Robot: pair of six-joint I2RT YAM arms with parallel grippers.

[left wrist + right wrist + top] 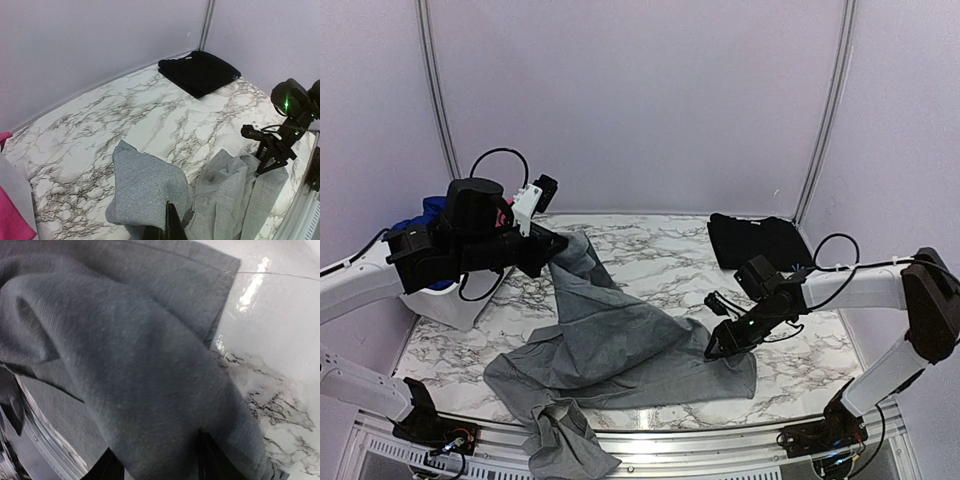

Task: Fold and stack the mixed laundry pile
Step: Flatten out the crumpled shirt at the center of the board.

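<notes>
Top external view: left gripper (560, 245) pinches a raised corner of the grey garment (620, 350), sprawled near-left of the folded black garment (760, 240); right gripper (717, 348) at the grey hem, grip unclear; secure that corner, then pull taut evenly

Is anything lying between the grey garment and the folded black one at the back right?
Nothing lies there: bare table separates the grey garment from the black garment. Only the right gripper hangs over that stretch, at the grey one's corner.

Soft, even overhead light, faint shadows; glare streaks the marble table (252, 285); nearby grey cloth (125, 355) blurs.
</notes>
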